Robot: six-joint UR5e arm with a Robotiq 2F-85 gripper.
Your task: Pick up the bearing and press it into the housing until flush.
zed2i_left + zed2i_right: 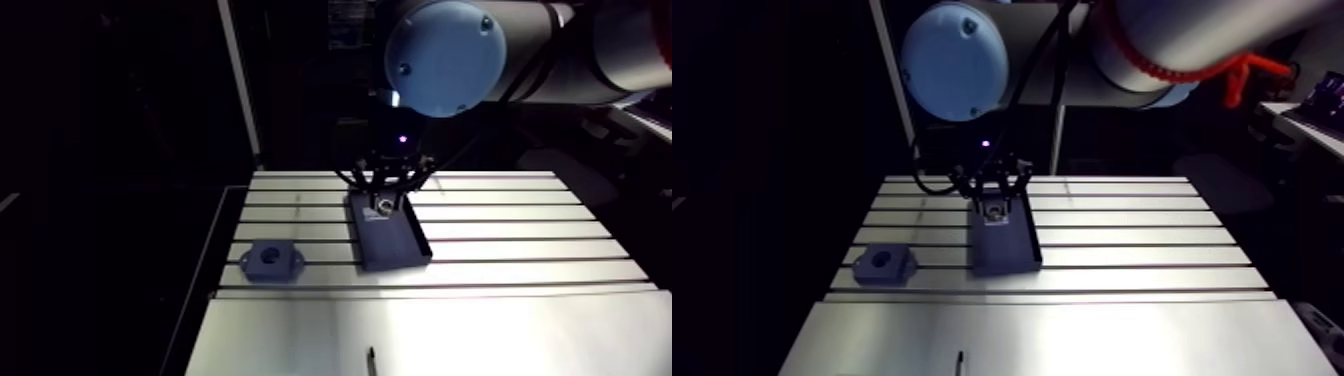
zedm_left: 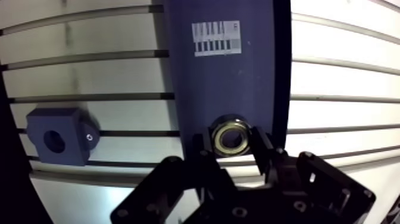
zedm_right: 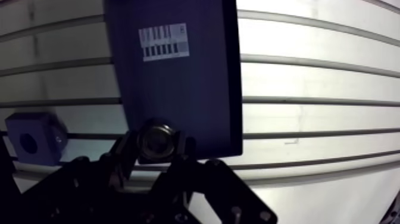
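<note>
The fingers (image 2: pixel 262 149) grasp the bearing (image 2: pixel 231 136) by its outer ring above the tray (image 2: pixel 238 83), apart from the housing (image 2: pixel 56 136) on the bench (image 2: pixel 345 89); small, stiff steel, probably dense and slippery.

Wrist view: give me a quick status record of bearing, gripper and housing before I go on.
bearing: above the dark tray, between the gripper's fingers
gripper: appears shut on the bearing's sides
housing: on the table, beside the tray and apart from it, bore empty
barcode label: on the tray, ahead of the gripper
</note>
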